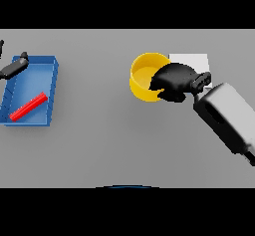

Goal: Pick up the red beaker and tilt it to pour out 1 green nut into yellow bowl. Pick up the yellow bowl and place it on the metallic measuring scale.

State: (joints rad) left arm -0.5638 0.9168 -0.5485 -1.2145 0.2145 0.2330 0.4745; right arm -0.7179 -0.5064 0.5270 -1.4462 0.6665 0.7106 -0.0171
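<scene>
Head view: the yellow bowl point(145, 75) sits on the grey counter point(114, 140) right of centre, upright, its open mouth facing up. All other places here are told from this bowl.

The right robot hand point(172, 81) is at the bowl's right rim, its dark fingers curled over the rim and reaching into the bowl, so that it is clamped on the bowl's wall. Its white and grey forearm point(226, 118) runs away from the bowl toward the lower right.

Just behind the hand, at the bowl's right side, lies the measuring scale point(194, 60), a pale flat square (only its upper part shows, the hand covers the rest). Whether the bowl's edge touches it cannot be told.

Far to the bowl's left lies a blue tray point(47, 63) on the counter. Inside it, a red object point(28, 106), long and thin, lies slanted near the tray's lower part.

The left robot hand point(14, 66) shows at the tray's upper left corner, dark and partly cut off by the edge; whether its fingers are apart or together cannot be told.

No green nut can be made out inside the bowl.
</scene>
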